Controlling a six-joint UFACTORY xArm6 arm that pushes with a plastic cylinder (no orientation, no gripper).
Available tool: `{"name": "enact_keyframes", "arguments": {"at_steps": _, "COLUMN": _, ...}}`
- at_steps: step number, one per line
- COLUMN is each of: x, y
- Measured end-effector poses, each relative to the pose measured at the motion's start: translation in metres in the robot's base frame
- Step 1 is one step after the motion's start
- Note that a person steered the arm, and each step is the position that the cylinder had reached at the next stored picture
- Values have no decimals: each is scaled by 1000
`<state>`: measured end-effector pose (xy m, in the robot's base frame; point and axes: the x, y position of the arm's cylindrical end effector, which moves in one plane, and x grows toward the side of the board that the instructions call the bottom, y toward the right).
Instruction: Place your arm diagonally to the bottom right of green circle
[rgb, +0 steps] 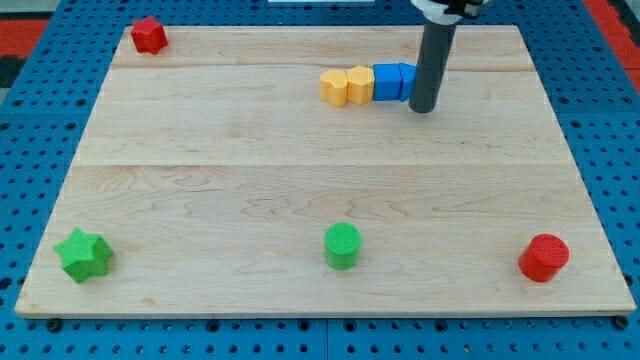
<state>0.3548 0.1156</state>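
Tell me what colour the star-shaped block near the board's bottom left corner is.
Green. The star block shows clearly in the camera view, the only one.

Along the board's (300, 150) near edge, left to right, well apart: green star (83, 254), green circle (342, 245), red cylinder (543, 257). Far left: red block (148, 35). Far, right of centre: touching row of yellow heart-like block (359, 84), yellow block, blue block (386, 82), second blue block (404, 80), with my tip (423, 108) against the right end

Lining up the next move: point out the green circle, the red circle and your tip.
green circle (342, 241): camera view, on its round top face.
red circle (546, 253): camera view, on its top face.
my tip (424, 108): camera view, the rod's very end.
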Motion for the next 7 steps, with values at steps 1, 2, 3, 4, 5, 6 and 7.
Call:
{"name": "enact_keyframes", "arguments": {"at_steps": 1, "x": 0, "y": -23}}
{"name": "enact_keyframes", "arguments": {"at_steps": 2, "x": 4, "y": -46}}
{"name": "enact_keyframes", "arguments": {"at_steps": 3, "x": 2, "y": -54}}
{"name": "enact_keyframes", "arguments": {"at_steps": 4, "x": -7, "y": -54}}
{"name": "enact_keyframes", "arguments": {"at_steps": 5, "x": -11, "y": -54}}
{"name": "enact_keyframes", "arguments": {"at_steps": 6, "x": -9, "y": -56}}
{"name": "enact_keyframes", "arguments": {"at_steps": 7, "x": 6, "y": -78}}
